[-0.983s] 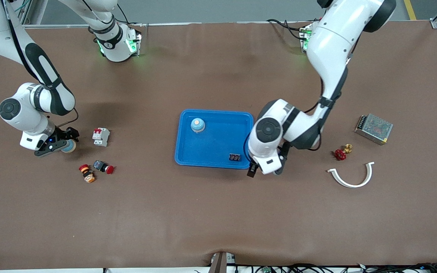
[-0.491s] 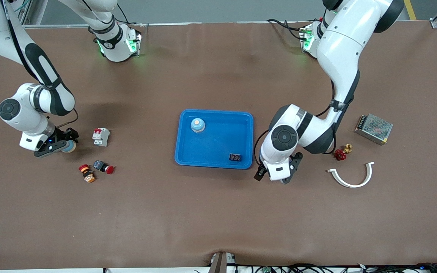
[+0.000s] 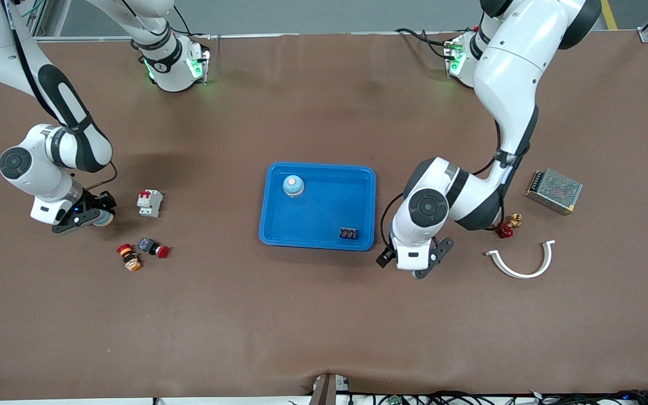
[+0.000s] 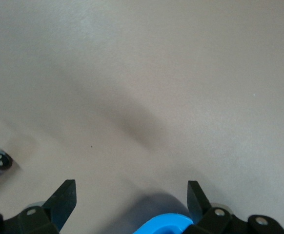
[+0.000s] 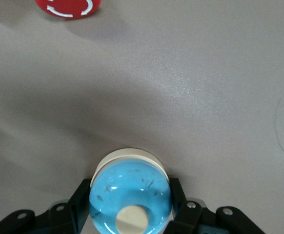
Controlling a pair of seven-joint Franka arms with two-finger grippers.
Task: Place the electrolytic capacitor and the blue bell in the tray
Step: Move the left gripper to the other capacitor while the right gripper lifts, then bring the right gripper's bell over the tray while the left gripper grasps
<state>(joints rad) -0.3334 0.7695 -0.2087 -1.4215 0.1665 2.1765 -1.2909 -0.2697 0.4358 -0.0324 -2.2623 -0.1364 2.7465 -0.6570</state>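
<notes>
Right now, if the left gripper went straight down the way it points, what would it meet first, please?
Probably bare table: the open left gripper points down beside the tray, whose corner shows between its fingers, though depth is unclear.

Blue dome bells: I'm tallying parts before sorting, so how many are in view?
2. One blue dome bell stands in the bright blue shallow plastic tray, at its corner toward the right arm's base; the other bell is clamped in the right gripper.

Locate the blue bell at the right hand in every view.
Front view: blue bell between right hand fingers, toward the right arm's end of the table.
Right wrist view: filling the gap between the fingers.
Left wrist view: not in it.
Shared landmark: red push button.
</notes>
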